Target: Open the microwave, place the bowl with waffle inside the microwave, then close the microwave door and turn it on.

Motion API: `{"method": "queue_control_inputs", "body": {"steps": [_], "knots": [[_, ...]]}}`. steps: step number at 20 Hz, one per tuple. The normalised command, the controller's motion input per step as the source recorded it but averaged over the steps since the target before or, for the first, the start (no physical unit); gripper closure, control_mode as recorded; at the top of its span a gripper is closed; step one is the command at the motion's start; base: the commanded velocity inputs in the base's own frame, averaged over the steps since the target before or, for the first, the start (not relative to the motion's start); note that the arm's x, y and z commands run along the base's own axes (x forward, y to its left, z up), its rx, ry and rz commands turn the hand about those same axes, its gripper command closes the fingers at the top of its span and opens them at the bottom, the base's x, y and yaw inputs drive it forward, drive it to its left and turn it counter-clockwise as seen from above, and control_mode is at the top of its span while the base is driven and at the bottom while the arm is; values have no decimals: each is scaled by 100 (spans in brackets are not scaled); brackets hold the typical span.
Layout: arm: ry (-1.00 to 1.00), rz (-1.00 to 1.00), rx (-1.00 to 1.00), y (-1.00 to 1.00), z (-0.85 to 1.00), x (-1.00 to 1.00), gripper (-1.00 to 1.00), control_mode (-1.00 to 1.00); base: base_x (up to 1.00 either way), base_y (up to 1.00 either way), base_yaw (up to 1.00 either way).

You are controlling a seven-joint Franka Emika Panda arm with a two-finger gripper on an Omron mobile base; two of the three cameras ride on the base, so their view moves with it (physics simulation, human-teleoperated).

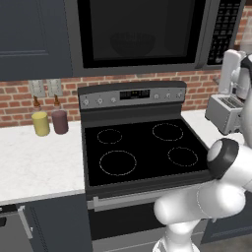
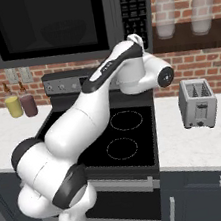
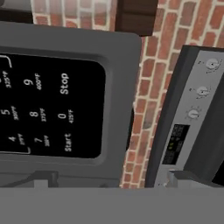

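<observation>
The pincer, jaws spread wide and holding nothing, faces the microwave's button panel (image 3: 52, 109) from close by, the Start key (image 3: 68, 142) near its lower edge. The microwave door (image 1: 140, 32) is shut; a bowl (image 1: 132, 43) shows dimly through its window. The keys are stiff and flat, likely needing one firm fingertip press, not a grasp. Below sits the stove (image 1: 142, 147).

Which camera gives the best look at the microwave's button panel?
The hand view: the button panel looms close, rolled sideways, with Start, Stop and number keys readable. The left base view shows it small at the upper right; the right base view shows it as unreadable rows above the arm.
</observation>
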Motion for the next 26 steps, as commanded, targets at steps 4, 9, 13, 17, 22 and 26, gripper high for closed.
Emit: {"method": "queue_control_inputs", "body": {"steps": [4,9,13,17,22,26], "knots": [[0,0,0,32,0,13,-100,-100,0,0,0],[0,0,0,16,0,22,-100,-100,0,0,0],[0,0,0,0,0,41,-100,-100,0,0,0],[0,0,0,-10,0,34,-100,-100,0,0,0],[0,0,0,-24,0,21,-100,-100,0,0,0],[0,0,1,-39,-3,12,-100,-100,0,0,0]]}}
